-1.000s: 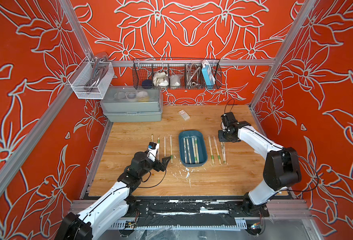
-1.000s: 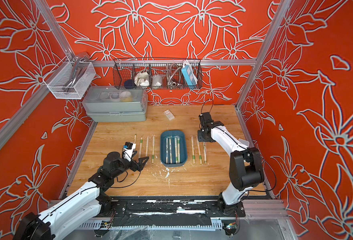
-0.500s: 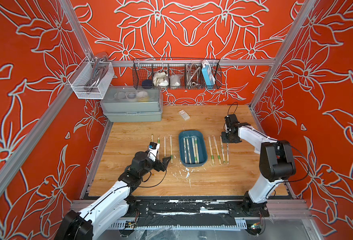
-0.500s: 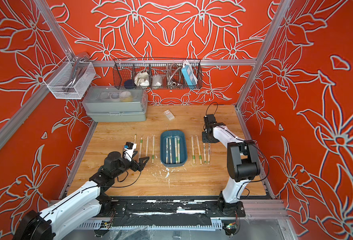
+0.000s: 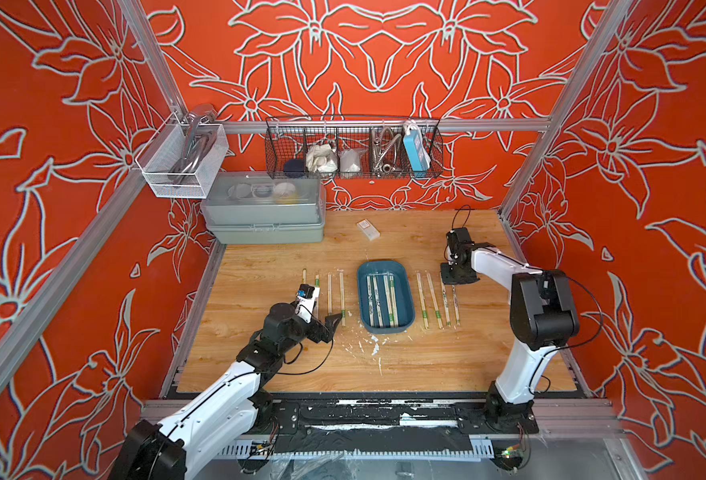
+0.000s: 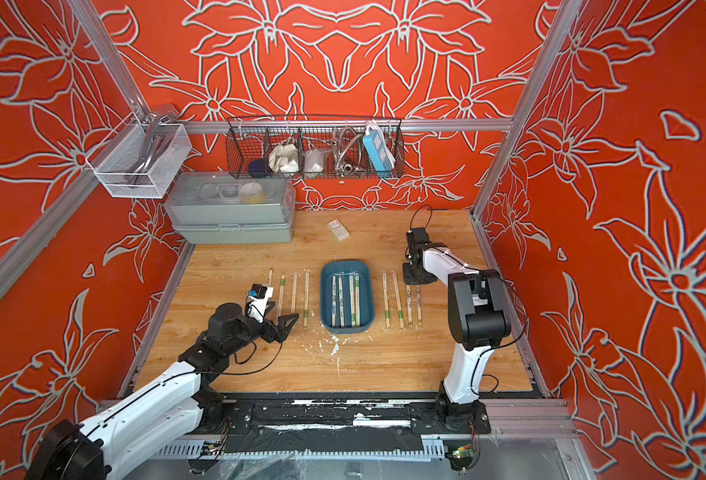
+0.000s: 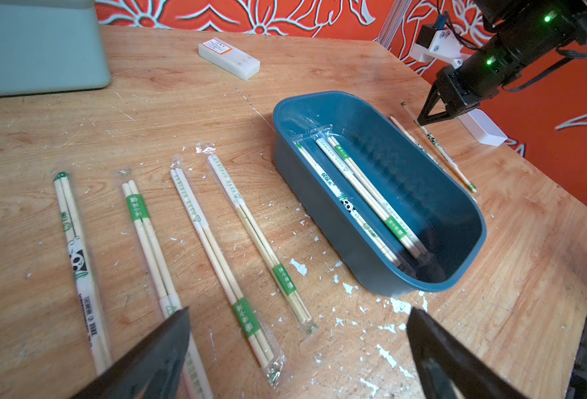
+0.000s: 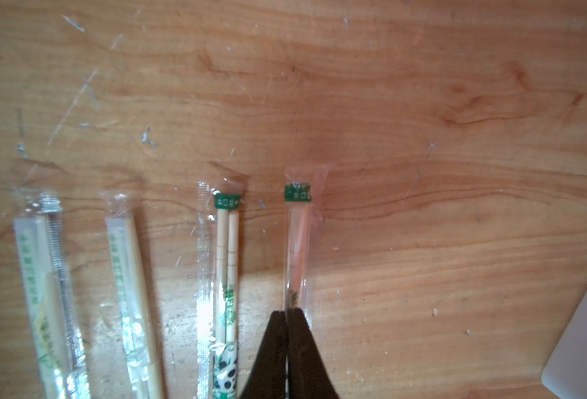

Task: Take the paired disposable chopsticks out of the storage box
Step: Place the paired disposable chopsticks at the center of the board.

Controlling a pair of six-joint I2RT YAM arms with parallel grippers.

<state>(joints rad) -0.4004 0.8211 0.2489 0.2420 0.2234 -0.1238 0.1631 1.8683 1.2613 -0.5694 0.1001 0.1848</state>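
Orange flower-print walls round a pale wooden tabletop (image 5: pixel 384 365) flecked with white scraps. Mid-board, lengthwise away from the robot: storage box (image 7: pixel 312 197), teal, shallow, lidless, with several paired disposable chopsticks (image 7: pixel 364 193) flat on its floor, side by side. Already out on the wood: left row of four pairs (image 5: pixel 329 293) on the left-arm side of the box, right row of four pairs (image 5: pixel 434 299) on the right-arm side, all parallel to it. Right gripper (image 8: pixel 287 312) down near the far end of the outermost pair (image 8: pixel 297 241), jaws together and pinching its sleeve against the board. Left gripper (image 7: pixel 297 311) spread wide, empty, hovering low over the near ends of its row, aimed toward the box. Probably featherweight, stiff along the length, thin enough to snap if levered; slick and crinkly in the clear sleeve, so likely to slide rather than lift. Best taken across the narrow width, close to one end where clear of neighbours, fingertips pressed to the box floor before closing. Worth watching: light box, liable to shift.
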